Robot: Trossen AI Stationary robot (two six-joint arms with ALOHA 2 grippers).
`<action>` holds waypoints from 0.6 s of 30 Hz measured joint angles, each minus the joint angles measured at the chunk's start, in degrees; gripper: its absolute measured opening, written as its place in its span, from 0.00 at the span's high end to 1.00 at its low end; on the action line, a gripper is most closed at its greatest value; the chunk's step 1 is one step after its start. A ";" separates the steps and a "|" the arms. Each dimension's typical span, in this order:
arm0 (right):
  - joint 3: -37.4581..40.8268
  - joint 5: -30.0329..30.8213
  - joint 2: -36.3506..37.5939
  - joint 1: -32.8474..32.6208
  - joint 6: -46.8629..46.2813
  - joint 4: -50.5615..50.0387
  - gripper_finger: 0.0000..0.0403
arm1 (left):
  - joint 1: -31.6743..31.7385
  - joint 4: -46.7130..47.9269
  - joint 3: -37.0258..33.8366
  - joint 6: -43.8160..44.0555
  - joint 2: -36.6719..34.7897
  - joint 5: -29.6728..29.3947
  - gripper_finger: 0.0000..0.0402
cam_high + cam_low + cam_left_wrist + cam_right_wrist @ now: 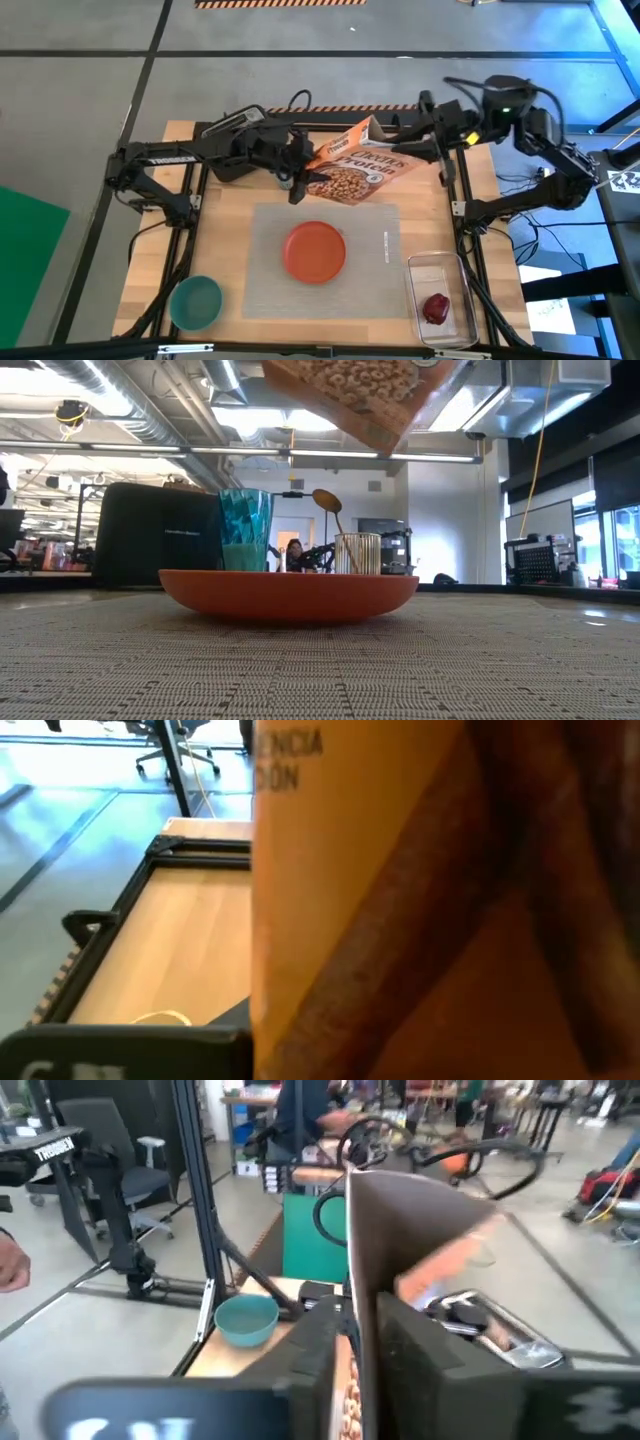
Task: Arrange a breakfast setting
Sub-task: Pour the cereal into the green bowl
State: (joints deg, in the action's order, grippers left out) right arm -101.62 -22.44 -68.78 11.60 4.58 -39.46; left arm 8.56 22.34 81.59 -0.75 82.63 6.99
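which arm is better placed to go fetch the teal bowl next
Probably the left. The teal bowl sits at the table's near left corner, on the left arm's side. Both grippers are on the cereal box at the back: the left gripper at its left end, the right gripper at its top.

Bright overhead strip lights and daylight from windows on the right fill the room evenly. The bench [230,240] shows only faint, soft shadows from above. At bench level the grey placemat's weave shows clearly close up. The cereal box [430,920] fills the left wrist view, soft and unfocused; the right wrist view is smeared.
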 joint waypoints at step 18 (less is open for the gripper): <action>0.34 28.87 7.14 0.04 -5.86 -11.29 0.57 | -3.06 48.07 7.08 1.64 -20.16 -15.86 0.70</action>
State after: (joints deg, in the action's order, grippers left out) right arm -101.28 6.43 -61.64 11.64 -1.28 -50.75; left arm 5.50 70.40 88.67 0.90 62.48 -8.87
